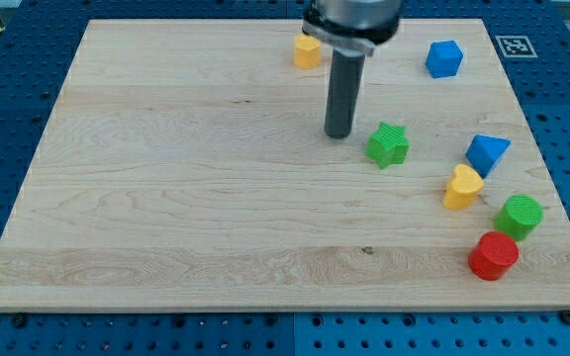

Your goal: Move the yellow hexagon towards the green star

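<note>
The yellow hexagon (307,50) lies near the view's top edge of the wooden board, just left of the arm's body. The green star (388,144) lies right of centre. My tip (338,134) rests on the board just left of the green star, with a small gap between them, and well below the yellow hexagon. It touches neither block.
A blue cube (443,58) sits at the top right. A blue triangular block (487,153), a yellow heart-like block (462,187), a green cylinder (519,216) and a red cylinder (493,256) cluster at the right side. The board (166,198) ends close beyond them.
</note>
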Robot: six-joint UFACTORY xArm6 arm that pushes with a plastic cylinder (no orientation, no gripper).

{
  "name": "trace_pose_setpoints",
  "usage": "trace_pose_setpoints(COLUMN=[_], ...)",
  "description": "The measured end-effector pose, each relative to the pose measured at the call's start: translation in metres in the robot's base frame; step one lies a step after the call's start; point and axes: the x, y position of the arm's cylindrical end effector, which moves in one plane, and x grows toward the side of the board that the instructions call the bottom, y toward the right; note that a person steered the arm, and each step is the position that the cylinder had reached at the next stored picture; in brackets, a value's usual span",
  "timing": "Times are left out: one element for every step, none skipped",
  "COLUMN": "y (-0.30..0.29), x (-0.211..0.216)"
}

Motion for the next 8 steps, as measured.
trace_pose_setpoints(y=[0.055, 0.108, 0.087, -0.016, -0.089, -0.071, 0.047, 0.144], x=[0.018, 0.06, 0.027, -0.049, -0.124, -0.162, -0.121, -0.014])
